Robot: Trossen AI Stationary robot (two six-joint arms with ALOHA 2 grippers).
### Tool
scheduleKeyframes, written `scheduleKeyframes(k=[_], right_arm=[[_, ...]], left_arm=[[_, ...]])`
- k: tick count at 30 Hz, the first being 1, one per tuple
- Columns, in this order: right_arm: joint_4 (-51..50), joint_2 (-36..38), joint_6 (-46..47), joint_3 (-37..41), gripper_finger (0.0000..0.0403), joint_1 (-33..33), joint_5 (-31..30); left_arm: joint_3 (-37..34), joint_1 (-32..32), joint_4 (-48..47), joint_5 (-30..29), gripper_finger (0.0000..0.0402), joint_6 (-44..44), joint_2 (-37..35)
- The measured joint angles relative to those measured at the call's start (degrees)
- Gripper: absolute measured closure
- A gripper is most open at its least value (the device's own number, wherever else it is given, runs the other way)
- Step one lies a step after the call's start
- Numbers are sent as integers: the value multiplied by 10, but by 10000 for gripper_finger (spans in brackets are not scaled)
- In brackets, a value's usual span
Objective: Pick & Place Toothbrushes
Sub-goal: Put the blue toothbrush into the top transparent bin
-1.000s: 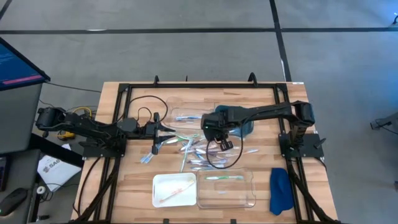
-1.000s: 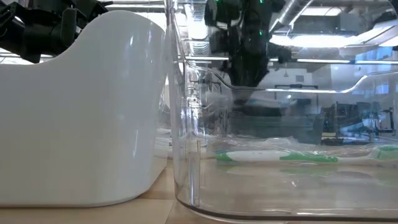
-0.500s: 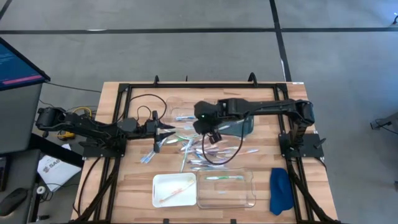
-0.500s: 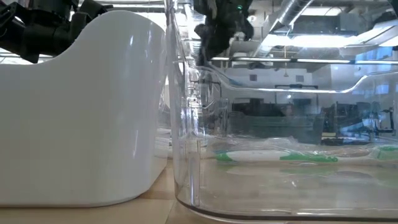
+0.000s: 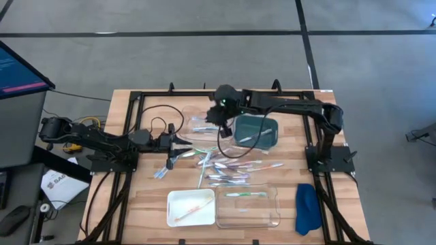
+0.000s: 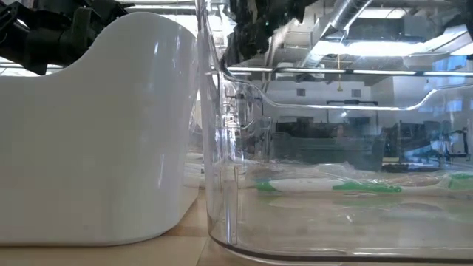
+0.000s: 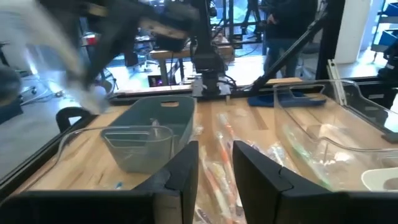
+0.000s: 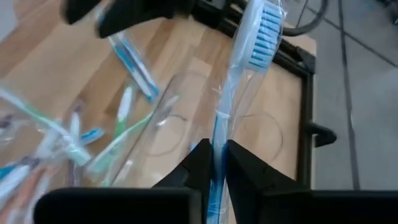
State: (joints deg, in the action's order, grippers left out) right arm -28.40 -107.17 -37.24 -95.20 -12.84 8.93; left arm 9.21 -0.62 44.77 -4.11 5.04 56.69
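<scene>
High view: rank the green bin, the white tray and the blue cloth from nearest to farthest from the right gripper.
The right gripper holds a blue toothbrush over the table's far side.
1. Green bin: just beside it, towards the right arm's base.
2. White tray: at the near edge, left of centre.
3. Blue cloth: at the near right corner, farthest.

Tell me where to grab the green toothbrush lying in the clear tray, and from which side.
Take the green toothbrush at mid-handle, coming straight down from above. It lies flat along the clear tray, whose raised walls likely block any sideways approach.
</scene>
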Motion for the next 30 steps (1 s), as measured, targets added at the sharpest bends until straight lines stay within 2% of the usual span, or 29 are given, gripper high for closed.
scheduleKeyframes(k=[5,8,10,12,14,16,18,21,27,30], right_arm=[[23,-1,-21,0,390,1,3],[36,-20,-17,-1,389,3,3],[26,-29,-5,2,379,-3,4],[60,-54,4,-4,368,-5,4],[14,-66,11,3,363,-10,1],[40,-92,9,-2,368,-7,0],[3,-94,14,3,381,-4,-1],[19,-99,23,-2,391,-2,0],[-5,-114,41,2,364,-3,0],[18,-131,40,-2,365,1,-1]], left_arm=[[0,-1,1,0,308,4,0],[0,-2,2,2,308,10,0],[0,-2,2,24,308,21,0],[0,-2,3,44,308,26,0],[0,-2,3,48,308,26,0],[0,-2,2,48,308,25,0],[0,-7,3,47,308,24,0],[0,-10,3,45,308,25,0],[0,-8,3,45,308,27,0],[0,-8,3,44,308,27,0]])
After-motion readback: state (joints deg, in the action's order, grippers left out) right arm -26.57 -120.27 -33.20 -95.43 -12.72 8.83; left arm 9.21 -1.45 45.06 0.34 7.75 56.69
